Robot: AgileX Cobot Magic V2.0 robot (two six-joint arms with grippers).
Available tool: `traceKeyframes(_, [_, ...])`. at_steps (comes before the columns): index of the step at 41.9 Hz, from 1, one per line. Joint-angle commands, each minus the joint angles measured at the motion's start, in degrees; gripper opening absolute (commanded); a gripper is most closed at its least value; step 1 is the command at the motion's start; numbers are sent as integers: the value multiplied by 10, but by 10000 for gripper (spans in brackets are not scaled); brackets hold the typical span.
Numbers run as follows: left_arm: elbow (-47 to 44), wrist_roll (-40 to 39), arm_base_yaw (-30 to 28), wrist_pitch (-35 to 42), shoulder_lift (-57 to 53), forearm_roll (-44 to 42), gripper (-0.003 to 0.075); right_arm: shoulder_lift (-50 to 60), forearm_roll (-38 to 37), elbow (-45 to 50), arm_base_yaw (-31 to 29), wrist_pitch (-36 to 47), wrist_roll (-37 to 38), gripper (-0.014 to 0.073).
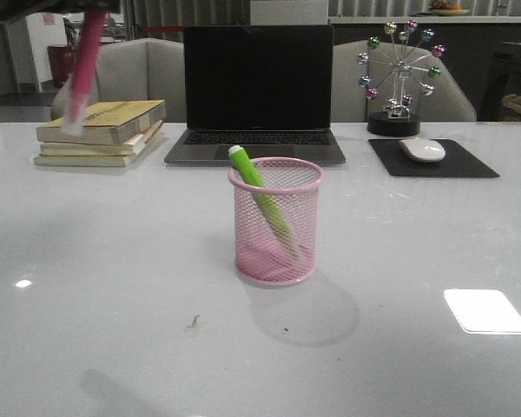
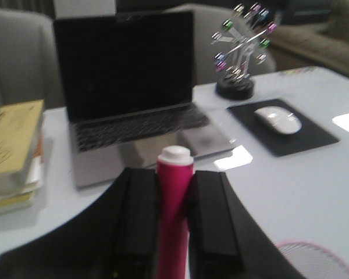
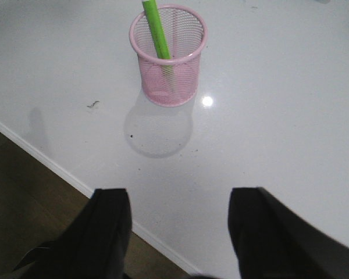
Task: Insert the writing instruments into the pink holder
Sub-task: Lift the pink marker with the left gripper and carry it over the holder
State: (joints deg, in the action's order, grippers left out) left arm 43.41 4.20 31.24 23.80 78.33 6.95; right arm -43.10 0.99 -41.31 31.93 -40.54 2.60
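Observation:
The pink holder stands upright at the table's middle, and the lime green pen leans inside it, white end up. The same pink holder and green pen show in the right wrist view. High at the far left, the magenta pen hangs tilted, white end down. My left gripper is shut on that magenta pen, whose white end sticks out past the fingertips. A sliver of the holder's rim shows beside that gripper. My right gripper is open and holds nothing, over the table's near edge.
A stack of books lies at the back left, below the hanging pen. An open laptop stands behind the holder. A mouse on a black pad and a ferris-wheel ornament are at the back right.

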Motion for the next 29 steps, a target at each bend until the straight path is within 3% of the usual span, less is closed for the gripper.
traceKeyframes(1, [21,-4,50,133,9,6,91,4,-3,-16,-1,37,-5,486])
traceKeyframes(10, [87,-4,128,207,123,6,91,4,-3,-16,-1,37,-5,486])
traceKeyframes(20, [139,-4,149,220,231,6,97,4,-3,-16,-1,37,-5,486])
traceKeyframes(24, [144,-4,152,211,245,6,181,4,-3,-16,-1,37,-5,486])
traceKeyframes(29, [144,-4,152,208,241,6,357,4,-3,-16,-1,37,-5,486])
